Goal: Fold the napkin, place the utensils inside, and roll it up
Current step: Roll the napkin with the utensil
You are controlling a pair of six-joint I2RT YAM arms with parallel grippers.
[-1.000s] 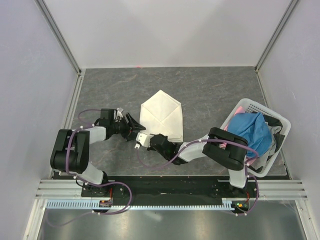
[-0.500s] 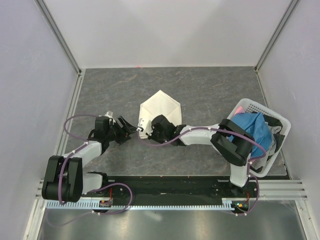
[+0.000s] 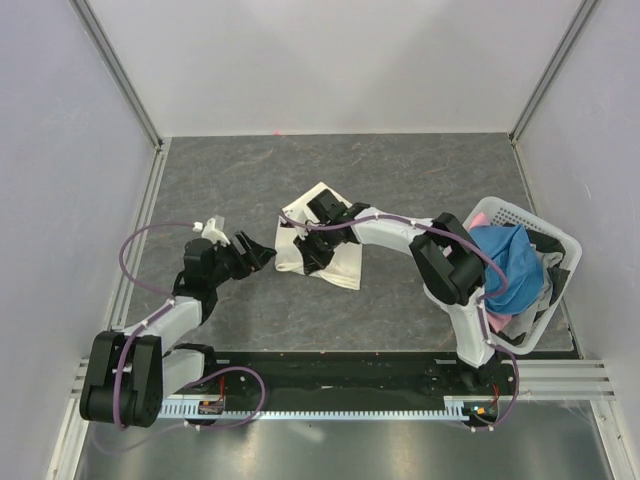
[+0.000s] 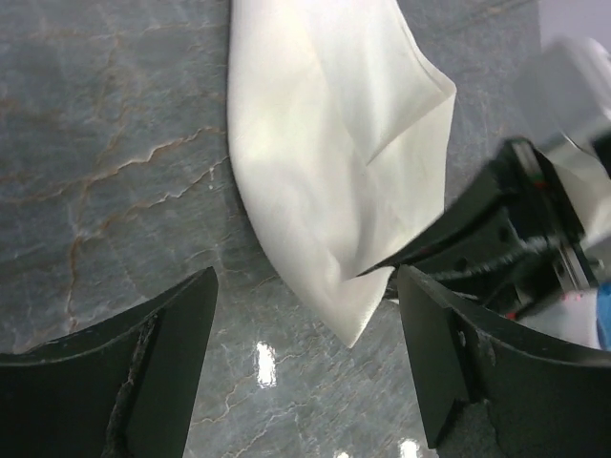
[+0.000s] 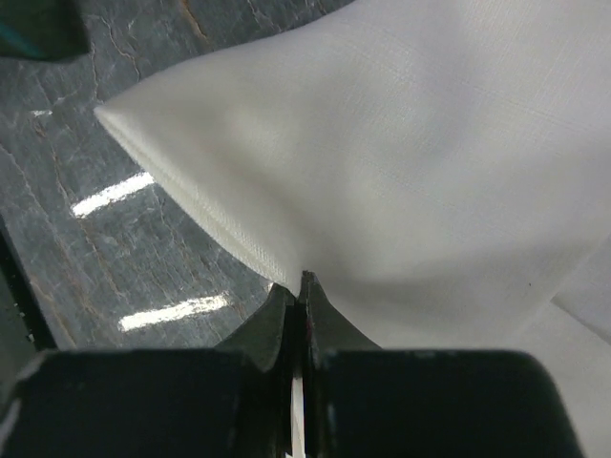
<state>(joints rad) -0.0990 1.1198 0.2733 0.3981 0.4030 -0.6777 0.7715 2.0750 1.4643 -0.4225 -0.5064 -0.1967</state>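
R claw [image 3: 308, 245]: you're pinching it shut on the napkin [image 3: 340, 268], a folded edge sitting right at its tips and the cloth spreading out ahead. L claw [image 3: 265, 252]: you're holding it wide open, gripping nothing. The napkin's edge is lying just ahead of it on the table [image 3: 230, 170], btwn its fingers.

Plain cream-white napkin [image 3: 342, 268], being displayed folded in layers near the middle of the grey desk [image 3: 420, 170]; one doubled fold is being pinched and held up by the closed jaws of the right gripper [image 5: 304, 284].
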